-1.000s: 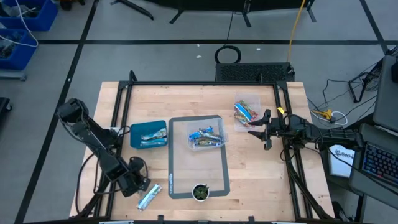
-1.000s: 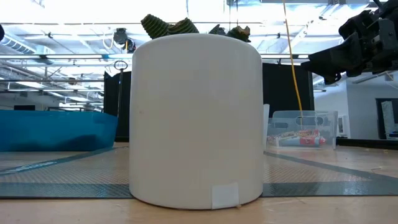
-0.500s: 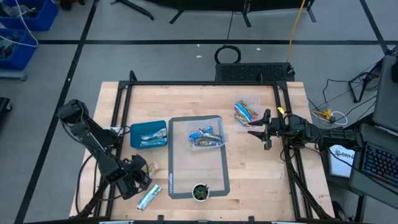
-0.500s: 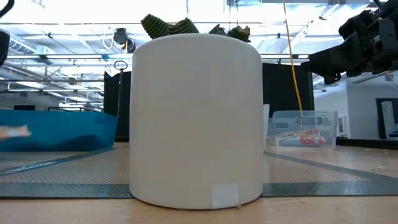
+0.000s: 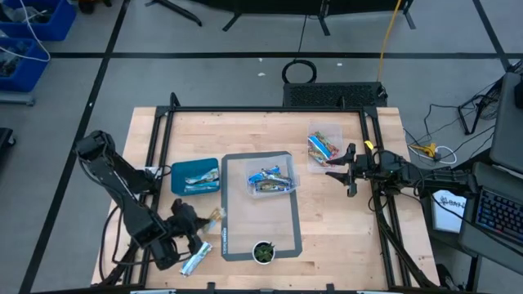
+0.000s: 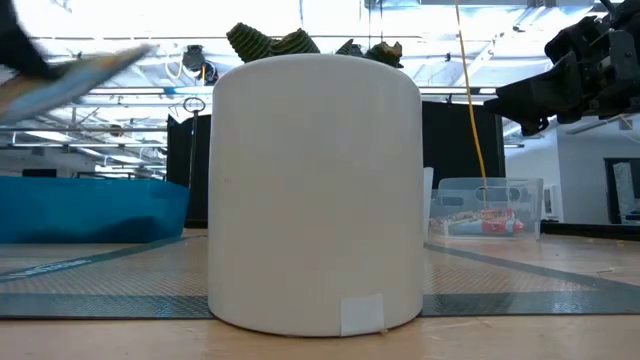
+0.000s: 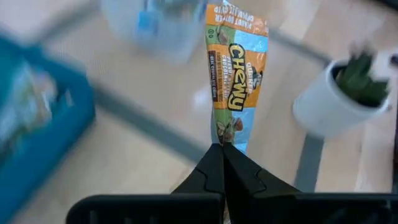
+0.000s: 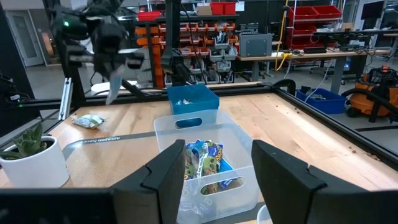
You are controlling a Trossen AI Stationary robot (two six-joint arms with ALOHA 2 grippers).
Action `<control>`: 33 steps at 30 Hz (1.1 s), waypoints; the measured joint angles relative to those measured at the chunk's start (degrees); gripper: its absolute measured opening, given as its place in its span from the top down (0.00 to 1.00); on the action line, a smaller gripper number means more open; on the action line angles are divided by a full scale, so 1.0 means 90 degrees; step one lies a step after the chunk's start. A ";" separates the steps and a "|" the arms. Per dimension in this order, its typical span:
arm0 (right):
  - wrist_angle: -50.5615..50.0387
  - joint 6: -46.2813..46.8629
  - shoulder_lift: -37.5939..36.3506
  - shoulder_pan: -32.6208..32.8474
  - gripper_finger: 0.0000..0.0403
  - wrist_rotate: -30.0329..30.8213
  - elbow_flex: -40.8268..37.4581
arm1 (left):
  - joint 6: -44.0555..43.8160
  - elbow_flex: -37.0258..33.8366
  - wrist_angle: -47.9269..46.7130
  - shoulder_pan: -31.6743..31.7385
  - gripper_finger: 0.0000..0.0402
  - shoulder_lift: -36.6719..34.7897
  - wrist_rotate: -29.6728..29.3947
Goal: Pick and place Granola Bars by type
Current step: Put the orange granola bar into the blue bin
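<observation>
My left gripper (image 5: 194, 222) is above the table's near left part, shut on a granola bar in an orange and light-blue wrapper (image 7: 236, 68); the bar also shows in the high view (image 5: 214, 215). A silvery bar (image 5: 194, 260) lies flat on the wood near the front edge. A blue bin (image 5: 196, 176) and two clear bins (image 5: 272, 180) (image 5: 324, 145) hold more bars. My right gripper (image 8: 217, 180) is open and empty, waiting above the table's right side beside the far clear bin. My left gripper pinches one short end of the bar's wrapper (image 7: 225, 142) between its two shut fingertips. The bar sticks out beyond the fingertips along their line. It is lifted clear of the table, and in the right wrist view it hangs slanting below the gripper (image 8: 115, 87).
A grey mat (image 5: 245, 237) lies in the table's middle, with the middle clear bin on its far end. A white pot with a green plant (image 5: 263, 252) stands on its near end. A dark metal frame (image 5: 159, 139) runs along the table's edges.
My left gripper has risen from the table with the orange and blue bar and gone a little toward the mat on its right. The bar, low near the table half a second ago, is now lifted clear and high. The silvery bar has stayed.
</observation>
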 joint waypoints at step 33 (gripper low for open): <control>0.0000 -0.0001 -0.0002 -0.0002 0.56 0.0000 0.0000 | 0.8844 -0.2757 0.5867 0.3277 1.00 -0.3524 0.1601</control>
